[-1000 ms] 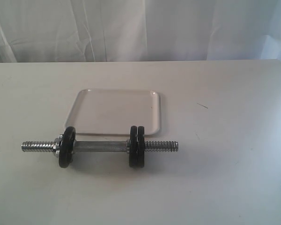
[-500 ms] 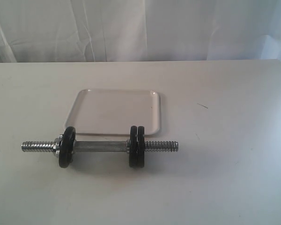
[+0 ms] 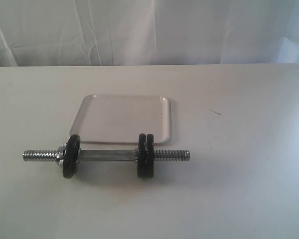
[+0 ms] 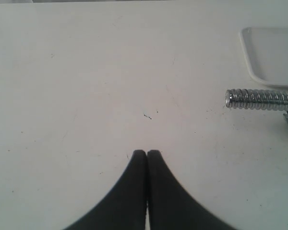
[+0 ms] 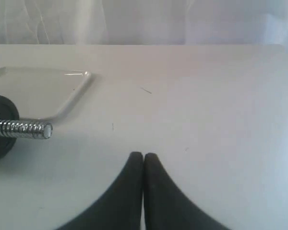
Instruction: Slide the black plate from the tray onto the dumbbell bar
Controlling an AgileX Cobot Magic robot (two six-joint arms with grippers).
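Bar [image 3: 107,155] lay on the table [image 3: 249,149], just in front of the tray [image 3: 120,119]. Two black plates [image 3: 149,162] stood on it, touching, toward its right end in the exterior view; a third plate [image 3: 70,156] stood toward its left. Left gripper [image 4: 147,153] and right gripper [image 5: 143,155] hung over the table, fingers pressed together, holding nothing.

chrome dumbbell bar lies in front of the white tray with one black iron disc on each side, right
Wrong on the right side: the exterior view shows two black iron discs there, a single disc on the left. The chrome threaded bar lies in front of the shallow white tray.
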